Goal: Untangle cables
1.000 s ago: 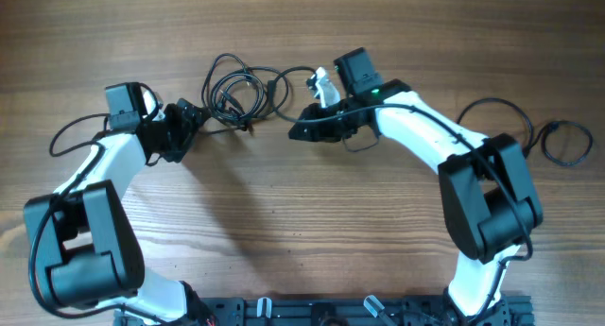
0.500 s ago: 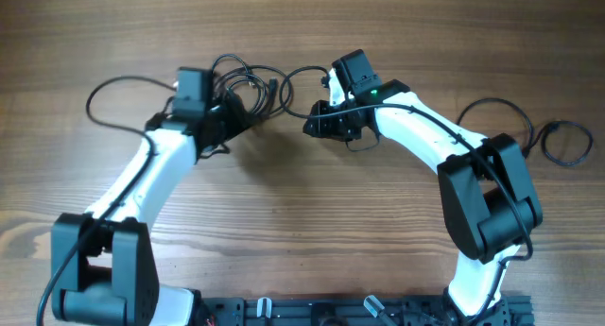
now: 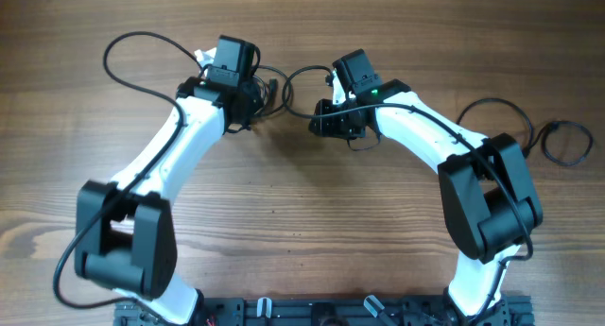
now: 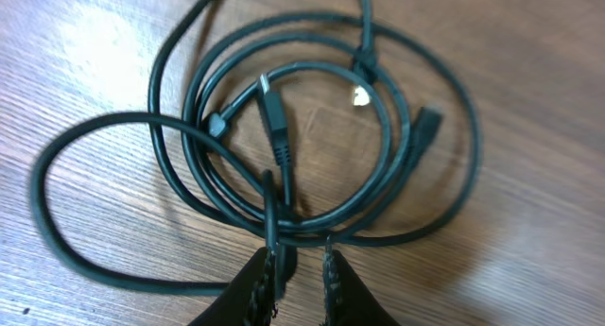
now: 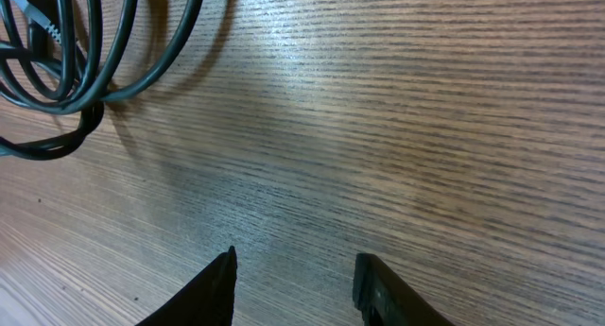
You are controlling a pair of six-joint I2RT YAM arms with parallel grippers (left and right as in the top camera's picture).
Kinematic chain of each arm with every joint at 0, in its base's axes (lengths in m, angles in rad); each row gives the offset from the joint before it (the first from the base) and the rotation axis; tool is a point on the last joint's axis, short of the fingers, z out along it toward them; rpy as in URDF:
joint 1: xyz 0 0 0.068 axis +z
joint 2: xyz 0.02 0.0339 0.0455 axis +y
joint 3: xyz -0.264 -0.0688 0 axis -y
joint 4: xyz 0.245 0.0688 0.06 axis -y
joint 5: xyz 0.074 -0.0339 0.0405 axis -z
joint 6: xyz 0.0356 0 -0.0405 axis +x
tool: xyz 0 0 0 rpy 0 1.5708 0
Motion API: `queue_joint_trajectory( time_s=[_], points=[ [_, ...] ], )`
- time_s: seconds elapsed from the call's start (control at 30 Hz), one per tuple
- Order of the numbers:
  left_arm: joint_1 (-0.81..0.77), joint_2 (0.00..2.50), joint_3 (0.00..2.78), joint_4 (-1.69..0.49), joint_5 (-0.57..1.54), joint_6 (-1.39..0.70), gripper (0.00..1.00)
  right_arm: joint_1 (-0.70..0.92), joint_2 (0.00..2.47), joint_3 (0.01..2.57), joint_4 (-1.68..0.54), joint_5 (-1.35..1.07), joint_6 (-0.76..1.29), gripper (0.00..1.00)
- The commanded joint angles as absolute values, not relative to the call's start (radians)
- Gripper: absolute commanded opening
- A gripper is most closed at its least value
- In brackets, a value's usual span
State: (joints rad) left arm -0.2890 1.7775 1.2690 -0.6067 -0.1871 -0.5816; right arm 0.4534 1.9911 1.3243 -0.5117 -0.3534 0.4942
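The cables (image 3: pixel 272 84) lie as a knotted bundle of thin black cords at the top middle of the wooden table. In the left wrist view the cables (image 4: pixel 378 146) form overlapping loops, with a black plug (image 4: pixel 275 120) and a pale tip (image 4: pixel 359 97) inside them. My left gripper (image 3: pixel 249 99) (image 4: pixel 300 266) is at the bundle's near edge. Its jaws are narrow but still open; one strand runs between them against the left finger, with bare wood beside it. My right gripper (image 3: pixel 323 118) (image 5: pixel 295 269) is open over bare wood, just right of the cables (image 5: pixel 90 118).
A separate small black cable loop (image 3: pixel 565 142) lies at the far right. The left arm's thick wire (image 3: pixel 142 44) arcs over the table's top left. The arms' base rail (image 3: pixel 359 312) runs along the bottom edge.
My left arm has swung right and forward onto the bundle, and its jaws have narrowed around a strand. The right gripper has shifted slightly and opened a little.
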Motion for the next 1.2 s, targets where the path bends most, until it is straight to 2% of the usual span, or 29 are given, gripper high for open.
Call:
queue_joint_trajectory(
  time_s=[0.0, 0.27, 0.4, 0.63, 0.67, 0.7, 0.73, 0.77, 0.8, 0.87, 1.0, 1.17],
  points=[
    [-0.292, 1.818, 1.271, -0.607, -0.21, -0.584, 0.21, 0.451, 1.973, 1.333, -0.513, -0.329, 0.498, 0.43],
    [-0.295, 1.834, 1.253, -0.609, -0.21, -0.592, 0.25, 0.451, 1.973, 1.333, -0.515, -0.329, 0.497, 0.43],
    [-0.295, 1.85, 1.205, -0.526, -0.211, -0.591, 0.26, 0.451, 1.973, 1.333, -0.516, -0.329, 0.498, 0.43],
    [-0.295, 1.899, 1.196, -0.504, -0.211, -0.591, 0.26, 0.451, 1.973, 1.333, -0.517, -0.329, 0.498, 0.43],
    [-0.295, 1.905, 1.196, -0.5, -0.211, -0.591, 0.25, 0.451, 1.973, 1.333, -0.517, -0.329, 0.497, 0.43],
    [-0.295, 1.906, 1.196, -0.492, -0.211, -0.591, 0.13, 0.451, 1.973, 1.333, -0.517, -0.329, 0.498, 0.43],
    [-0.295, 1.905, 1.196, -0.481, -0.21, -0.591, 0.04, 0.451, 1.973, 1.333, -0.517, -0.329, 0.498, 0.43],
    [-0.295, 1.9, 1.2, -0.477, -0.21, -0.591, 0.04, 0.451, 1.973, 1.333, -0.517, -0.329, 0.497, 0.42],
    [-0.29, 1.892, 1.204, -0.475, -0.205, -0.591, 0.04, 0.451, 1.973, 1.333, -0.521, -0.329, 0.498, 0.36],
    [-0.27, 1.868, 1.213, -0.479, -0.135, -0.591, 0.04, 0.449, 1.973, 1.333, -0.537, -0.358, 0.496, 0.34],
    [-0.172, 1.799, 1.22, -0.487, 0.146, -0.646, 0.04, 0.42, 1.973, 1.333, -0.54, -0.475, 0.462, 0.35],
    [0.028, 1.774, 1.219, -0.482, 0.672, -0.8, 0.04, 0.346, 1.973, 1.333, -0.528, -0.779, 0.281, 0.38]
  ],
)
